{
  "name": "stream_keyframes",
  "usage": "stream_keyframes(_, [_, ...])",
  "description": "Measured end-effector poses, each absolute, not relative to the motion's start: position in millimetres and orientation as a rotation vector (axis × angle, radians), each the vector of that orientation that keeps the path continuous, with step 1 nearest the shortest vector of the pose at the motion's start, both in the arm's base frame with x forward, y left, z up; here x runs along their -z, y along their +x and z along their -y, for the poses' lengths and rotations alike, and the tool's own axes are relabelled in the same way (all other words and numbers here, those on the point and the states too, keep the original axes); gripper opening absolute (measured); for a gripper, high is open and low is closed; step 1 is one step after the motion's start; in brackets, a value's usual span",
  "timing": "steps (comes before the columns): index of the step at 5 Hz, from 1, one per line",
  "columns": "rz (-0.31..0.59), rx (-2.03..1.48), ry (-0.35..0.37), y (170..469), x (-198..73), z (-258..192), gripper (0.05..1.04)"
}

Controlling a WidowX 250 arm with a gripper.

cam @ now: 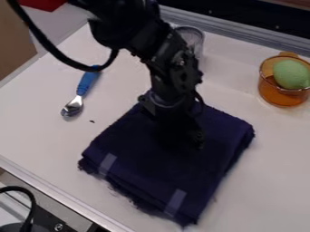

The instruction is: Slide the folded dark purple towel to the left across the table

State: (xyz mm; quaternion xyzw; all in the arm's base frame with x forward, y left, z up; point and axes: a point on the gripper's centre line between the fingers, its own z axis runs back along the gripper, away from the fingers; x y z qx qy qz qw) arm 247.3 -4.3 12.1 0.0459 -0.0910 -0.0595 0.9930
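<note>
Folded cloth (151, 165): dark navy, thick and layered, roughly square with fuzzy, frayed edges; lies near the middle of the surface (266, 172), corners turned toward the view's edges.
Stripes: two pale, greyish bands (176, 202) crossing the near edge of the cloth.
Arm (172, 59): black, jointed, entering from the top edge, slanting down and to the view's right, then dropping steeply over the cloth; a black cable (57, 53) loops beside it.
Hand (185, 137): black, pointing downward at the cloth's middle; open or closed, cannot tell; contact with the cloth also unclear, dark on dark.
Spoon (74, 105): shiny metal bowl, blue handle, lying at the view's left, apart from the cloth.
Clear vessel (192, 36): rounded rim, transparent, upright behind the arm.
Amber cup (281, 96): transparent, round, at the view's right; holds a smooth, pale green, egg-shaped object (291, 74).
Surface: off-white, flat, metal-edged.
</note>
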Motion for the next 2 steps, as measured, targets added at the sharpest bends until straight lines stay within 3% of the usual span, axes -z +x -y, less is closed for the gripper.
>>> stream_keyframes(2, [0.131,0.081,0.084,220.4,-14.7,-2.1,0.052])
